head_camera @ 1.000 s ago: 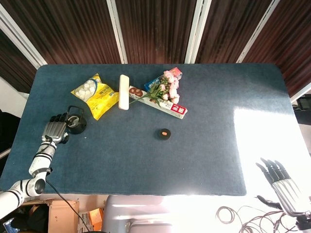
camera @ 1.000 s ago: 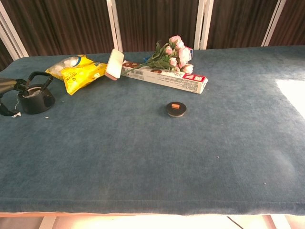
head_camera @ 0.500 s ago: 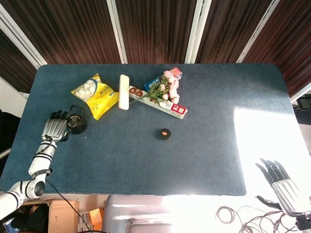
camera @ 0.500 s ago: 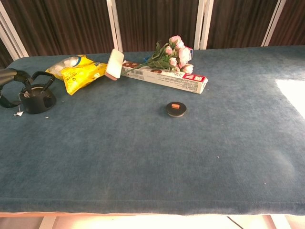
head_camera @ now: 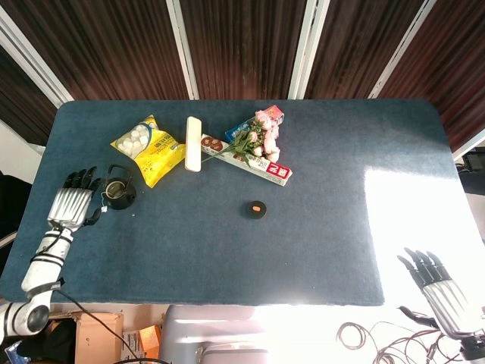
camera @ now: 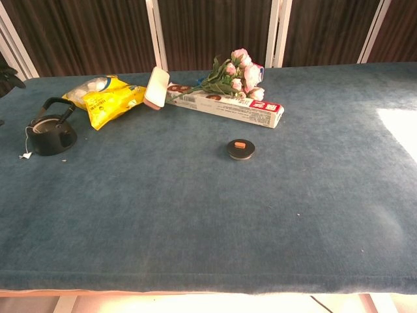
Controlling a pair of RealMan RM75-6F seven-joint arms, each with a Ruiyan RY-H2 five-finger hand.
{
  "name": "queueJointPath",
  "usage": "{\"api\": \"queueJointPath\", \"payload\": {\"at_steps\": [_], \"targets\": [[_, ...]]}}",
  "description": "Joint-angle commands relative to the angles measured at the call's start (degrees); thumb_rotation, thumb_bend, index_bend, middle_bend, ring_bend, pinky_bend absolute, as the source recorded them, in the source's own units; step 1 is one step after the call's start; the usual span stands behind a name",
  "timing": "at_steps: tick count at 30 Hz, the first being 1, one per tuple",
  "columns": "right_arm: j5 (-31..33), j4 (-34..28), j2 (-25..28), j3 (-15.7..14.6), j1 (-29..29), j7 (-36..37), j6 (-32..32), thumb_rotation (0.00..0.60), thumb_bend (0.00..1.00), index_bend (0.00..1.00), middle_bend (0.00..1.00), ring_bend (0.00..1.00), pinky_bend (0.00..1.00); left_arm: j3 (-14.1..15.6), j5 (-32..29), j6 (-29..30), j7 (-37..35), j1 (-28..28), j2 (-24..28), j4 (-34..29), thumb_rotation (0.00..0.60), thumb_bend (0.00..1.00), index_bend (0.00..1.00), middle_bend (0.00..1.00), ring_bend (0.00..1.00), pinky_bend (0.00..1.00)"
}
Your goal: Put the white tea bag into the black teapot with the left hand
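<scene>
White tea bag looks to be inside the black teapot [camera: 49,134] near the counter's [camera: 208,215] left edge, its string and tag [camera: 25,155] trailing outside. Left hand [head_camera: 70,206] hovers beside it, fingers spread, empty. Task looks essentially done.

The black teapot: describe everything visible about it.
The black teapot is small, squat and round, dark and matte like cast iron, with an arched handle raised over its top. It stands upright on the blue tablecloth near the table's left edge, just ahead of the yellow snack bag. No lid is on it. A thin string runs over its rim to a small white tag lying on the cloth. The left hand is beside it, apart.
</scene>
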Motion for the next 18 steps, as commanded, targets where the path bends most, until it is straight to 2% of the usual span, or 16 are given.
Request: {"api": "queueJointPath", "payload": {"at_steps": [1, 4, 8, 10, 12, 18], "targets": [[0.11, -0.12, -0.16, 0.03, 0.0, -0.48, -0.19, 0.6, 0.11, 0.0, 0.0, 0.0, 0.0, 4.52, 11.02, 12.95, -9.0, 9.87, 7.77, -10.4, 0.6, 0.28, 0.06, 0.0, 0.0, 0.09], [0.1, -0.3, -0.42, 0.01, 0.07, -1.28, -0.56, 0.6, 0.11, 0.0, 0.0, 0.0, 0.0, 8.3, 18.25, 20.72, -16.01, 15.64, 7.61, -9.98, 0.6, 0.22, 0.04, 0.0, 0.0, 0.09], [0.08, -0.73, -0.91, -0.01, 0.18, -2.88, -1.21, 0.6, 0.11, 0.0, 0.0, 0.0, 0.0, 12.64, 25.83, 30.61, -24.94, 22.92, 2.26, -3.85, 0.6, 0.15, 0.04, 0.0, 0.0, 0.09], [0.14, -0.85, -1.11, 0.0, 0.28, -3.72, -1.61, 0.6, 0.11, 0.0, 0.0, 0.0, 0.0, 14.21, 28.01, 30.92, -24.8, 23.85, 1.75, -2.33, 0.6, 0.12, 0.04, 0.0, 0.0, 0.09], [0.19, -1.13, -1.18, -0.03, 0.3, -4.14, -1.83, 0.6, 0.11, 0.0, 0.0, 0.0, 0.0, 14.04, 29.44, 31.83, -24.11, 24.02, 1.0, -1.55, 0.6, 0.1, 0.04, 0.0, 0.0, 0.09], [-0.24, -1.08, -1.48, -0.32, -0.23, -5.18, -1.15, 0.6, 0.11, 0.0, 0.0, 0.0, 0.0, 13.43, 29.02, 28.19, -22.72, 23.13, 0.88, -1.78, 0.6, 0.1, 0.04, 0.0, 0.0, 0.09]]}}
